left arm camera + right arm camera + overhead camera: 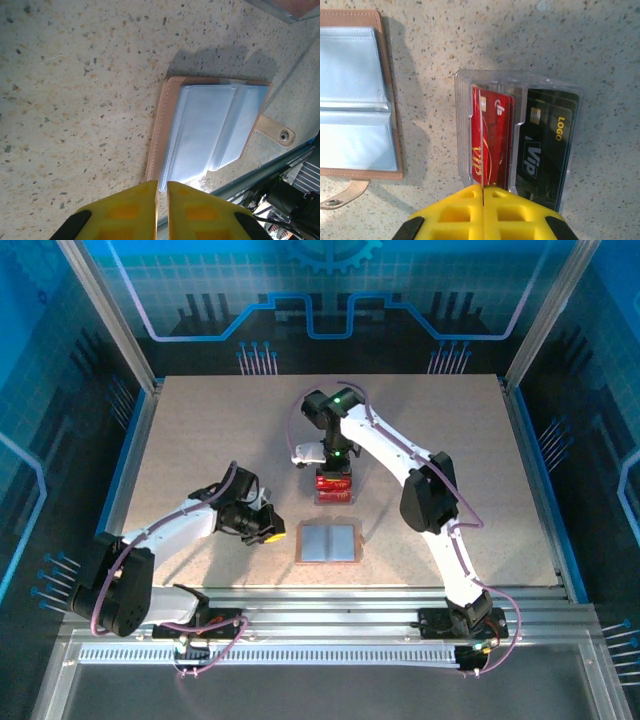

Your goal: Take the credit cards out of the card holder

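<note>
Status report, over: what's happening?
Right gripper shut on red credit card in clear box. Left gripper near-shut beside open card holder. Nothing blocking.

The left arm (170, 530) lies low and bent, and its forearm reaches toward the right. The left end effector (268, 532) points to the right as well. Its yellow fingers (135, 207) are almost together, with only a narrow slit between them. The right arm (400, 455) stretches far forward and folds at the elbow, and its wrist turns downward. The right end effector (483, 187) is closed tight, with the thin edge of a card (477, 145) between its fingers.
</note>
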Available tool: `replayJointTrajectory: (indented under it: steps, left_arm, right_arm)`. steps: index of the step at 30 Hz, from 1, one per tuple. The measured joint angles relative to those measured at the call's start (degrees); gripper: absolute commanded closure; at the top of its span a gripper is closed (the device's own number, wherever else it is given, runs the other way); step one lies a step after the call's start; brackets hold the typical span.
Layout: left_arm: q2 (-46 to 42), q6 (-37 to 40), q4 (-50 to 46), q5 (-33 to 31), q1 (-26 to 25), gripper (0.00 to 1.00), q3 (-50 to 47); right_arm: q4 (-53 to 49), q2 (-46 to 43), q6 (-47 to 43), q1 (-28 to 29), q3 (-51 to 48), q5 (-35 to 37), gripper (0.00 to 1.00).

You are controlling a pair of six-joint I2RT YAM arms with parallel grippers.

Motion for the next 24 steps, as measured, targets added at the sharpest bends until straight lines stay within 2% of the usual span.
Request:
replayJointTrajectory:
  steps: [21, 22, 24]
  left_arm:
    - [-0.81, -0.11, -0.17, -0.17, 0.37, 0.87, -0.74]
    - [-0.87, -0.11, -0.2, -0.17, 0.37, 0.87, -0.74]
    - [-1.11, -0.11, -0.2, -0.17, 0.37, 0.87, -0.76]
  right_arm:
    - [-1.31, 5.31, 0.22, -0.52, 2.03, -2.14, 1.0]
    - [-1.33, 5.53, 0.26, -0.55, 2.23, -2.29, 0.99]
    - [-1.29, 5.9, 0.5, -0.66, 2.49, -2.67, 0.9]
